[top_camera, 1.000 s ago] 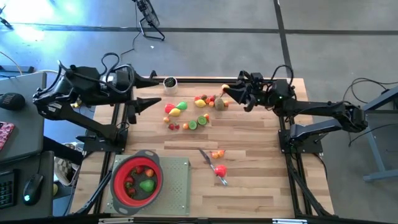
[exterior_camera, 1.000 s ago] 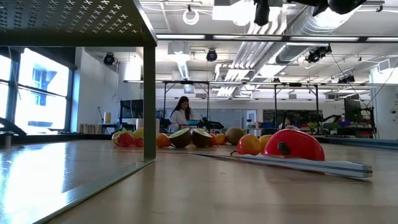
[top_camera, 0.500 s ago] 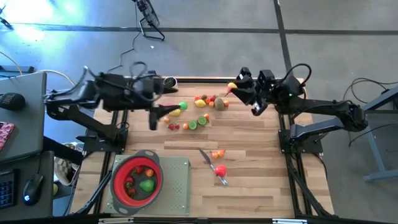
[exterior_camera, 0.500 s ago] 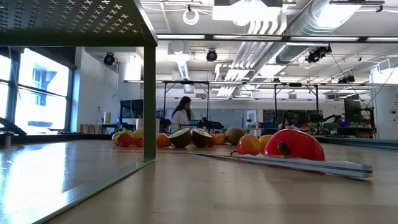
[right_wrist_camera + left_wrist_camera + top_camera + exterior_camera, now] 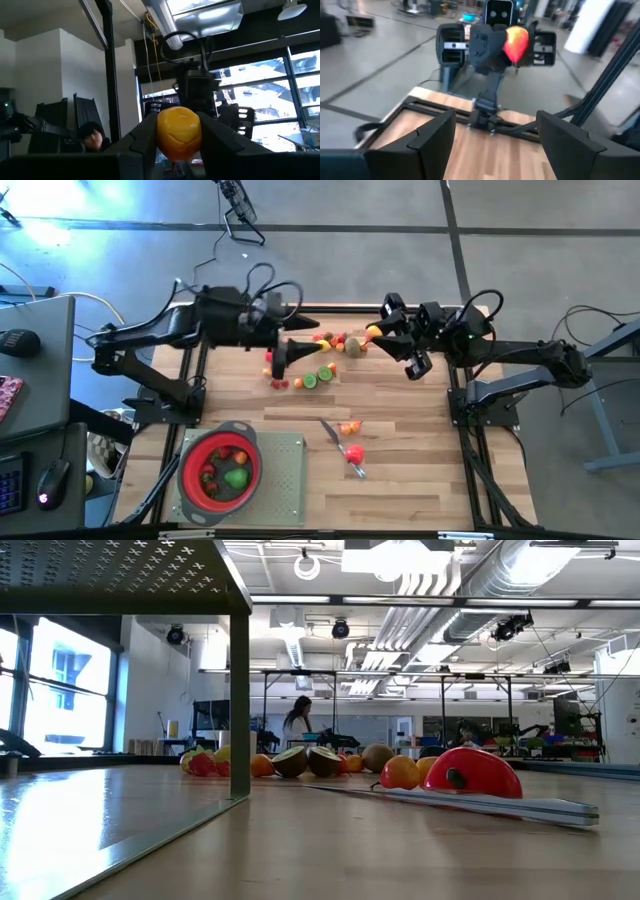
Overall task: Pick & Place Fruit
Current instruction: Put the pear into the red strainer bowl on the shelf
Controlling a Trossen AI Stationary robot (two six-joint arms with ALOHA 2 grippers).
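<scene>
While the left hand [image 5: 290, 352] is held spread above the fruit pile [image 5: 325, 345], an orange-yellow fruit [image 5: 179, 131] is gripped aloft by the right hand [image 5: 378, 335].

- High view: even, cool daylight; blue glare on the floor [image 5: 60, 225] at the upper left corner; soft short shadows under both arms
- Low view: bright ceiling lamps [image 5: 400, 555] blown out; the near tabletop [image 5: 300, 850] is out of focus
- Left wrist view: smeared with motion blur throughout
- Right wrist view: dim foreground, backlit by bright windows [image 5: 270, 110]; the yellow fruit [image 5: 179, 131] is soft
</scene>
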